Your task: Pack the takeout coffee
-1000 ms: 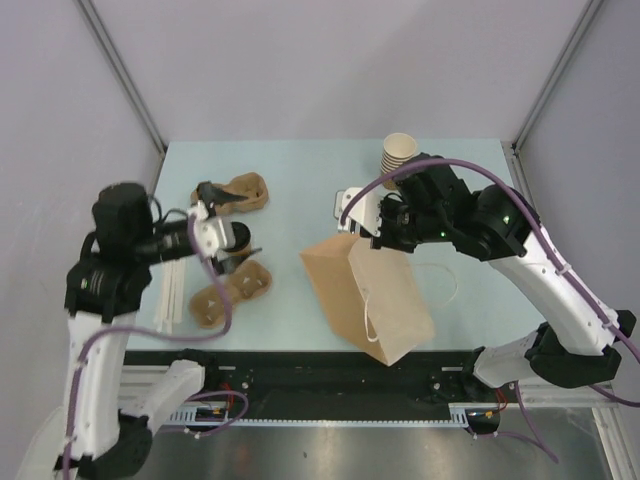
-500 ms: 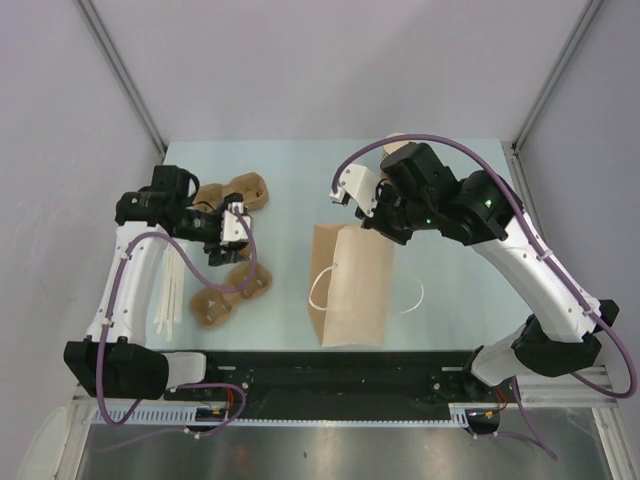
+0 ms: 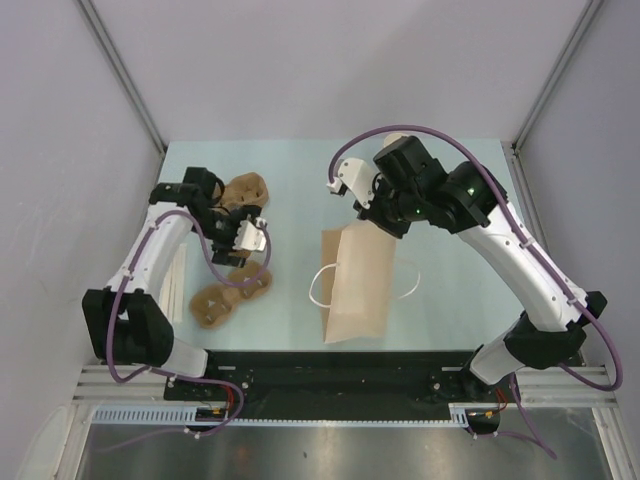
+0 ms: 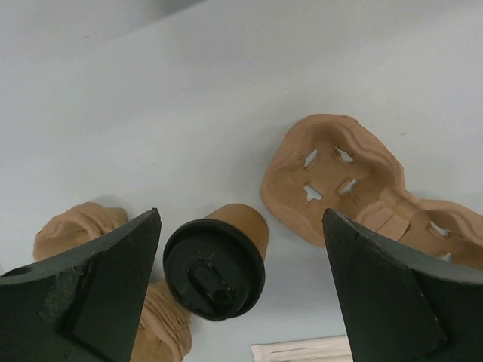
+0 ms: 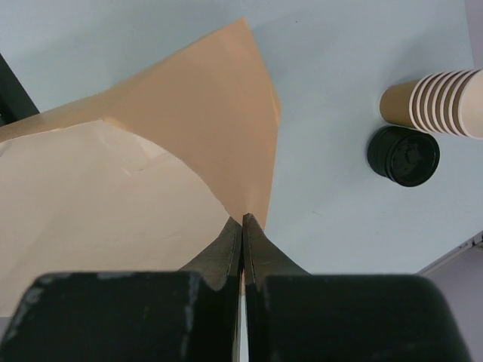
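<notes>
Small brown kraft-paper coffee cup with black lid (image 4: pixel 219 260) | we see it on the pale blue counter (image 4: pixel 226 90), between our spread, empty left fingers (image 4: pixel 106 286) | right fingers (image 5: pixel 266 260) clench tan paper bag (image 5: pixel 151 173) rim

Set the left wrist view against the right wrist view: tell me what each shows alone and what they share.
Left wrist only: the takeout coffee, lidded, framed by the open left pincer, with pulp cup carriers beside it. Right wrist only: the right pincer shut on the edge of the paper bag, a stack of lidless cups and loose black lids. Both: the pale table.
</notes>
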Controlling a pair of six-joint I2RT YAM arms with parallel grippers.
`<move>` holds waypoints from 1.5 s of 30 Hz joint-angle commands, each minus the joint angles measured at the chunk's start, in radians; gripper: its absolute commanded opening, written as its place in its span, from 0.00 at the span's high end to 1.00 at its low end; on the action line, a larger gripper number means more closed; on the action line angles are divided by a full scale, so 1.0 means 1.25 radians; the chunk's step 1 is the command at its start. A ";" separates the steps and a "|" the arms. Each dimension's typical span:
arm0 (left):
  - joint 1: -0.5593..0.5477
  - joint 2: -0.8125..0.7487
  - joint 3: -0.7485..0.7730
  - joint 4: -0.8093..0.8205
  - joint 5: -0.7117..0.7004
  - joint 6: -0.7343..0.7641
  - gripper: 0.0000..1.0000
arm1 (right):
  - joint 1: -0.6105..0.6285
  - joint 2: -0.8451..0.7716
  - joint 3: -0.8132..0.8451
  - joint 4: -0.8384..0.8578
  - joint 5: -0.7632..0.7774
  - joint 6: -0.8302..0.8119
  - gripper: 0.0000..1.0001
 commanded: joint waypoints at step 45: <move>-0.163 0.256 -0.088 0.108 -0.257 0.058 0.70 | -0.034 0.009 0.016 -0.066 -0.032 0.012 1.00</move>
